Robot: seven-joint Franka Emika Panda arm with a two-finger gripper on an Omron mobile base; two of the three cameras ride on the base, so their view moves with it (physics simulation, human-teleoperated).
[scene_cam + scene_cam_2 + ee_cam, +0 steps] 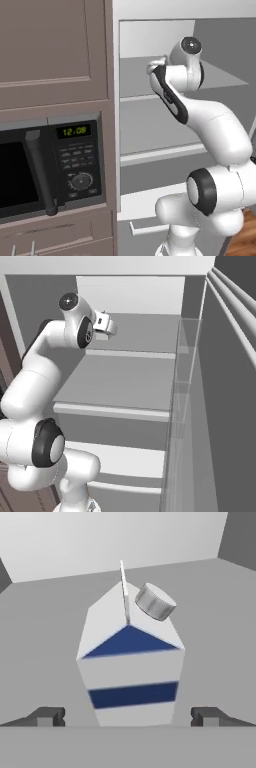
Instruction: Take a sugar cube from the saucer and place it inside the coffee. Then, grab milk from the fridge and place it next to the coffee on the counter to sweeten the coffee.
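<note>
Milk [131, 662] upright on a grey fridge shelf [45, 637], well in from the shelf's back edge, with bare shelf on both sides. White gable-top carton: dark blue triangle on the near gable face, dark blue band across the front below it, thin raised ridge along the top. Round grey cap [155, 601] on the right-hand slope of the roof, tilted with that slope. Edges crisp, no dents seen.

Gripper [131, 717] spread wide, one dark fingertip [47, 716] left of the carton's base and the other right of it, both clear of the carton walls, nothing held.

From the base views, white arm [215, 125] reaching up into the open fridge [125, 381], wrist at an upper shelf. Pale grey shelves stepped one below another, door rack [187, 381] along the right side. Black microwave [50, 170] with a green clock set in brown cabinets [50, 45] left of the fridge.
</note>
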